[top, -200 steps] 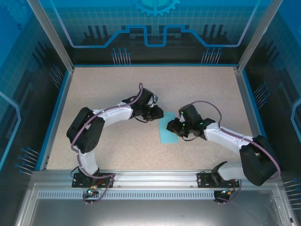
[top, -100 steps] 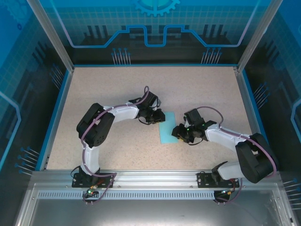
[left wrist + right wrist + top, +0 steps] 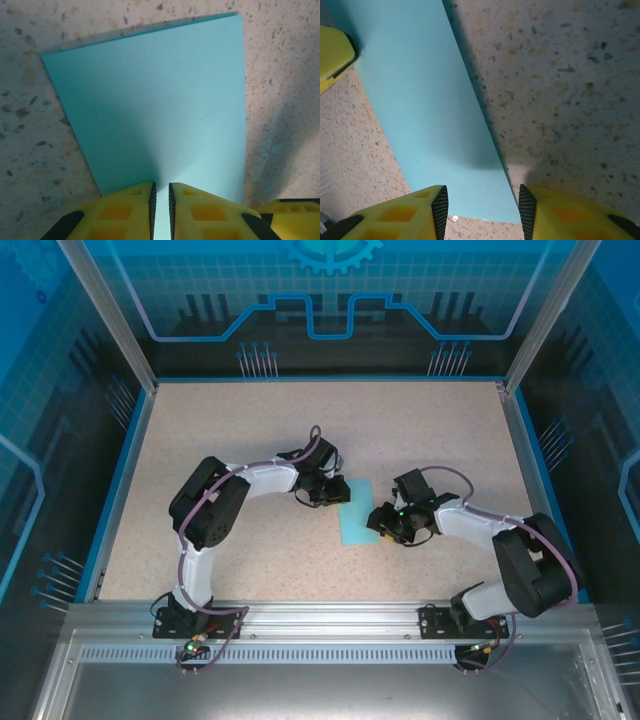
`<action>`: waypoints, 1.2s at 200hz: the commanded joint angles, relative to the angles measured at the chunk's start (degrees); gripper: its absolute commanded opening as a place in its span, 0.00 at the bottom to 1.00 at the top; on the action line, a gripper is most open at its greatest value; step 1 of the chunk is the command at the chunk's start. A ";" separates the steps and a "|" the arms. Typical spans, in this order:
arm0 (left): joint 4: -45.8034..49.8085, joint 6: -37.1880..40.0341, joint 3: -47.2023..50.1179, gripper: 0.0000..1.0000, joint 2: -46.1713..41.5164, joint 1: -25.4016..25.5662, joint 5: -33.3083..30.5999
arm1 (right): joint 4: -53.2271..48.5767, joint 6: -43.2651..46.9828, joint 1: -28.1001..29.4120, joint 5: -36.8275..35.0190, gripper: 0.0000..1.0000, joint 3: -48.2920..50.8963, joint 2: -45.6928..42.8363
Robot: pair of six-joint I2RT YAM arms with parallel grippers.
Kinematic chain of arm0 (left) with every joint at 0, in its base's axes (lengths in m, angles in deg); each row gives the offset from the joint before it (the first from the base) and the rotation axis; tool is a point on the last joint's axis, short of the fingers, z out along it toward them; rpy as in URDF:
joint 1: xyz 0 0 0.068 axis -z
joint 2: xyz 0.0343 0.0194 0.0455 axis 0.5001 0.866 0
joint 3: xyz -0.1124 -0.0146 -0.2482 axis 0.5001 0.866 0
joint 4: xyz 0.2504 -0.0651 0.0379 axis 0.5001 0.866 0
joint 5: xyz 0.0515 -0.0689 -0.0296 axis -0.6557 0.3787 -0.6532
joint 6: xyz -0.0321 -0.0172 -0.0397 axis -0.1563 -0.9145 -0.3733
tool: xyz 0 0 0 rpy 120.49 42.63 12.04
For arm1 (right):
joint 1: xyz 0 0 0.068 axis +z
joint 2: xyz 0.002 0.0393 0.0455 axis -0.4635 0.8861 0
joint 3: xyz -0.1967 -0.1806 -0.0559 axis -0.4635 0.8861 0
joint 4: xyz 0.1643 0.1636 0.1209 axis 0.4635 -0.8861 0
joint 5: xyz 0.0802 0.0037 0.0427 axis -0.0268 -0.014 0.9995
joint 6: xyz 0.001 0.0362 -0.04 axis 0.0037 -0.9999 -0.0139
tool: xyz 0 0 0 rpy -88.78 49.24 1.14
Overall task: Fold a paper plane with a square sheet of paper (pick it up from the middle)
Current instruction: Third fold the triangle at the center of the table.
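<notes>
near the middle of the table (image 3: 250, 420), the right hand (image 3: 480, 200) stands apart over one end of the folded light-blue paper (image 3: 357, 512) lying there. beyond it, the left hand (image 3: 160, 192) is almost together over the paper; i cannot tell whether it pinches.

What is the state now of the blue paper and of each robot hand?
square sheet of paper: a narrow rectangle, apparently folded in half, lying on the table.
left hand: fingers almost together, tips over the paper.
right hand: open, one end of the paper between its fingers.
</notes>
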 commanded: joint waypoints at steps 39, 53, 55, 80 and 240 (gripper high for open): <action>2.46 3.50 0.28 0.17 1.19 -0.24 0.32 | 2.33 1.25 -1.18 3.73 0.44 -0.72 2.62; 2.42 3.74 0.42 0.17 1.41 -0.29 0.28 | 4.10 1.32 -1.16 5.15 0.44 -0.23 2.33; 2.37 3.70 0.50 0.17 1.37 -0.26 0.31 | 4.32 1.29 -1.15 5.44 0.44 -0.19 2.25; 2.21 4.08 0.75 0.17 1.45 -0.30 0.81 | 6.29 1.04 -1.20 7.10 0.40 0.31 1.98; 1.80 5.76 1.03 0.18 1.25 -0.22 2.25 | 3.84 10.76 -9.01 17.53 0.34 -6.57 8.48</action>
